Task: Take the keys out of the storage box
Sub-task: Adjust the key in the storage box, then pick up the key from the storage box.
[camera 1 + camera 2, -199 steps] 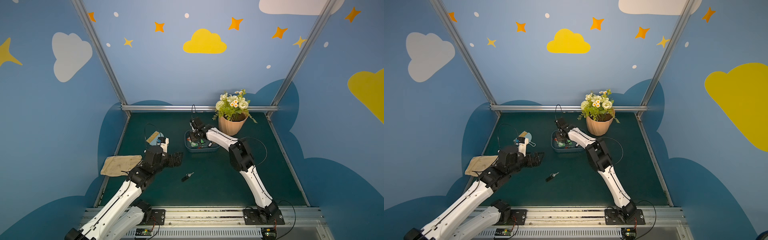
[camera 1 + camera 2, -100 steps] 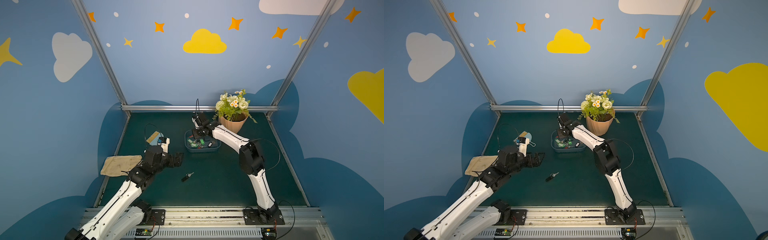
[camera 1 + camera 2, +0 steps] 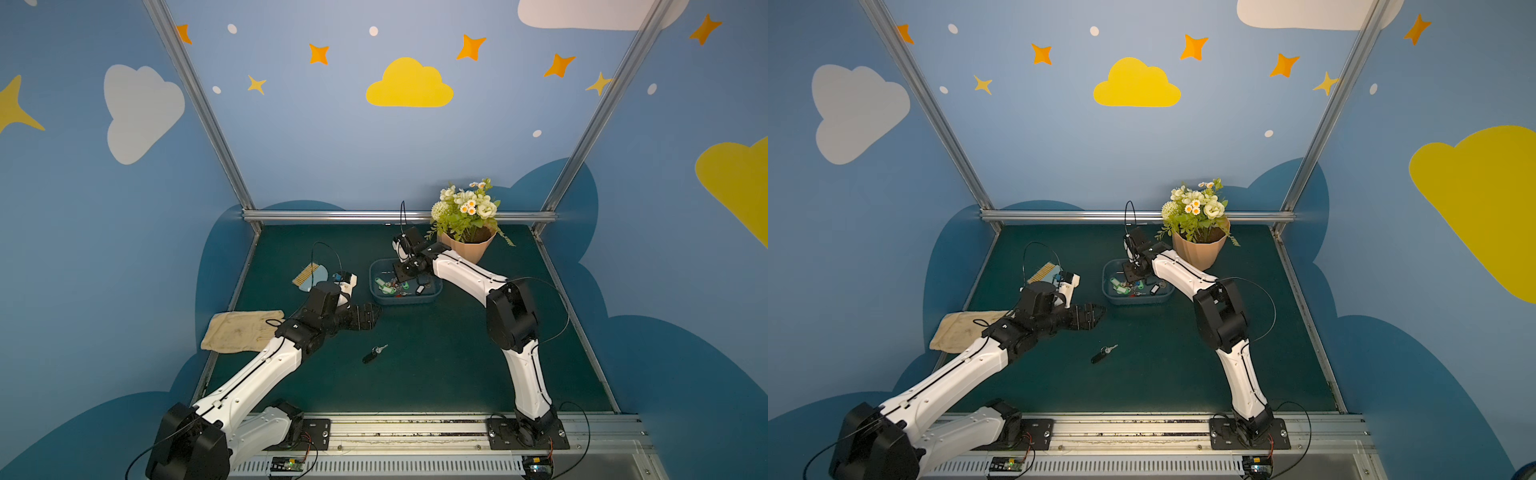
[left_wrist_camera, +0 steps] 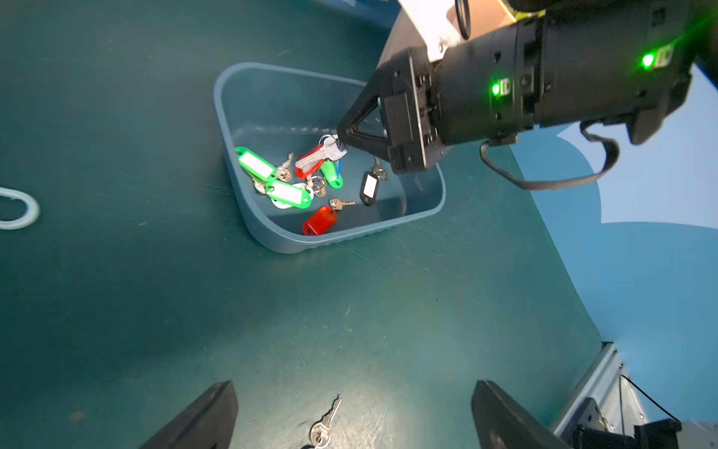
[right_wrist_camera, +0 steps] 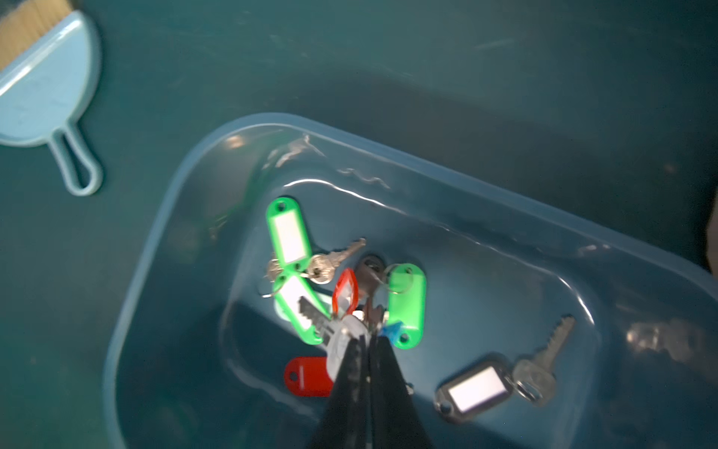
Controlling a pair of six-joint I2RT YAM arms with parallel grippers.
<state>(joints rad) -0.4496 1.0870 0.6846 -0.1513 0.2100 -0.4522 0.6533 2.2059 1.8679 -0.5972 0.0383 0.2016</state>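
1. A loose key (image 3: pixel 375 354) with a black tag lies on the green mat outside the storage box, under the gap between the left gripper's (image 3: pixel 370 316) jaws. Those jaws stand wide apart and hold nothing.
2. A beige cloth (image 3: pixel 241 330) lies flat well behind the left jaws, beside that arm.
3. The storage box (image 3: pixel 405 300) sits ahead of the left jaws, apart from them, and directly beneath the right gripper (image 5: pixel 373 340).
4. The right jaws are pressed almost together on the head of a silver key (image 5: pixel 342 342). A red tag (image 5: pixel 345 295) hangs on the same bunch.
5. The other keys (image 4: pixel 287 190) lie on the box floor below and around the right jaws, with green, red and black tags.
6. A small blue brush (image 3: pixel 311 276) lies outside the box, off to one side of the right jaws. A peach flowerpot (image 3: pixel 467 249) stands just behind the right gripper, near the box.
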